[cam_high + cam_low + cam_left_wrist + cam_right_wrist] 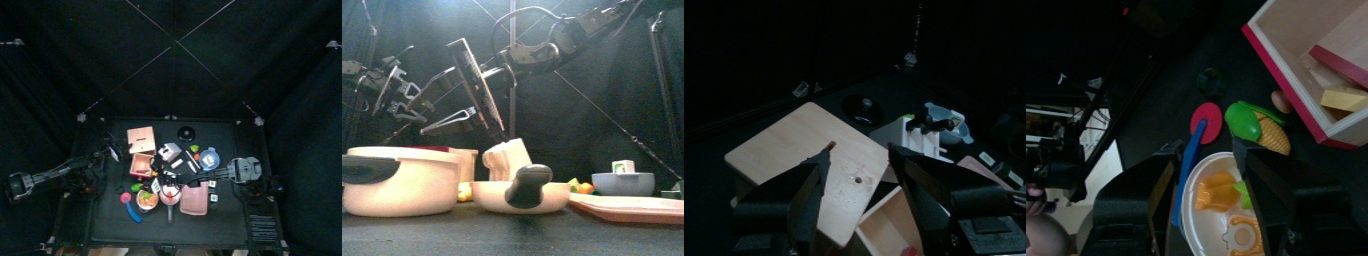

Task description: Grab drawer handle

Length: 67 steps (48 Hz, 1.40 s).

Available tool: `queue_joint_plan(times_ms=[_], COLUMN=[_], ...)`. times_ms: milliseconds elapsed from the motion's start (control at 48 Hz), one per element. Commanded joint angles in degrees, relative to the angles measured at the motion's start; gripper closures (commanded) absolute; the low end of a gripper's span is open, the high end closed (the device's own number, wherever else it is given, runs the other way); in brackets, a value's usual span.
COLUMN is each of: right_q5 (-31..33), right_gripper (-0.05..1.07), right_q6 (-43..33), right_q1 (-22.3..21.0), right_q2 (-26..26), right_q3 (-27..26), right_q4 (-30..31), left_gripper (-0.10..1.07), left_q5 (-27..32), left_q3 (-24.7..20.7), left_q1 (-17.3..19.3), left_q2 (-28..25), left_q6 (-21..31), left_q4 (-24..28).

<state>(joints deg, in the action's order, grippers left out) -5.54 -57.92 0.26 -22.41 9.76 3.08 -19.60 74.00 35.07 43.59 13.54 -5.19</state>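
Note:
The drawer unit is a pale wooden box (804,160) with pinkish sides, at the table's left-middle in the top view (140,137). A small dark spot (855,181) on its pale face lies between my left jaws; I cannot tell whether it is the handle. My left gripper (861,150) is open and hovers close over the box, touching nothing. It shows in the top view (112,153). My right gripper (1213,160) is open and empty above a cream pot (1227,215) of toy food. It reaches to the table's middle in the top view (171,182).
An open red-rimmed box (1313,60) holds a yellow block (1344,98). A blue-handled spatula with a red head (1204,122) and green toy vegetables (1256,125) lie beside the pot. Up front stand the cream pot (396,182), a frying pan, a pink tray (629,208) and a blue bowl (620,182).

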Motion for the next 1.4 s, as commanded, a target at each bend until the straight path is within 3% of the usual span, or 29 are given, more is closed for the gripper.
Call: queue_joint_plan(times_ms=[0,229,458,562,688,771,1000,1375], right_q5=[0.4,3.3,23.3,28.7,32.3,34.2,47.0,48.4], right_gripper=[0.21,0.21,0.21,0.21,0.21,0.21,0.21,0.21], right_q6=[0.1,0.2,0.0,-1.8,-8.7,-17.2,-39.9,-43.0], right_q1=[0.0,-0.2,-0.1,0.0,0.0,0.9,3.3,4.8], right_q2=[0.9,-0.8,0.4,-0.9,-3.6,-5.7,-8.5,-9.5], right_q3=[-1.8,-4.9,-13.7,-18.6,-22.9,-25.2,-29.0,-28.5], right_q4=[-3.7,-7.6,-4.8,-2.8,1.0,6.6,27.3,25.1], left_gripper=[0.10,0.10,0.10,0.10,0.10,0.10,0.10,0.10], left_q5=[-0.2,0.2,0.2,0.1,0.2,0.2,0.4,0.4], left_q3=[-0.4,0.0,0.1,0.1,0.4,0.9,1.3,0.8], left_q1=[0.2,0.3,0.8,1.8,4.0,5.8,9.7,9.6], left_q2=[-0.2,-0.2,-0.1,0.0,0.5,0.8,2.8,3.3], left_q6=[-0.1,-0.1,-0.2,-0.2,-0.2,-0.2,-0.1,-0.1], left_q4=[0.1,0.1,1.2,1.8,3.5,4.3,6.6,6.9])
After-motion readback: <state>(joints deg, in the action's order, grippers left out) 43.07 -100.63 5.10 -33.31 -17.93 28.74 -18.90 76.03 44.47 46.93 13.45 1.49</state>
